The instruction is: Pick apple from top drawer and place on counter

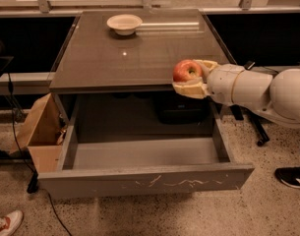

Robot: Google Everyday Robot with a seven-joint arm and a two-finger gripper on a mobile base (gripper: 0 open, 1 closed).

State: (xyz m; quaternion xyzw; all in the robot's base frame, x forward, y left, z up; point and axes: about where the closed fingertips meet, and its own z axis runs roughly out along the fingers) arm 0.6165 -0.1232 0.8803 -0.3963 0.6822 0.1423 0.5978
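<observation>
My gripper [191,76] is shut on the red apple [187,71] and holds it at the front right edge of the counter [135,53], about level with the tabletop. The white arm [257,90] reaches in from the right. The top drawer [144,178] stands pulled wide open below, and its grey inside holds a dark object at the back right. Its front panel bears pale scratch marks.
A cream shallow bowl [124,23] stands at the back of the counter. A cardboard box [41,134] sits left of the drawer, with a cable on the floor. A dark object [181,107] lies inside the drawer at the back right. Shoes show at the right [292,177] and bottom left [6,223].
</observation>
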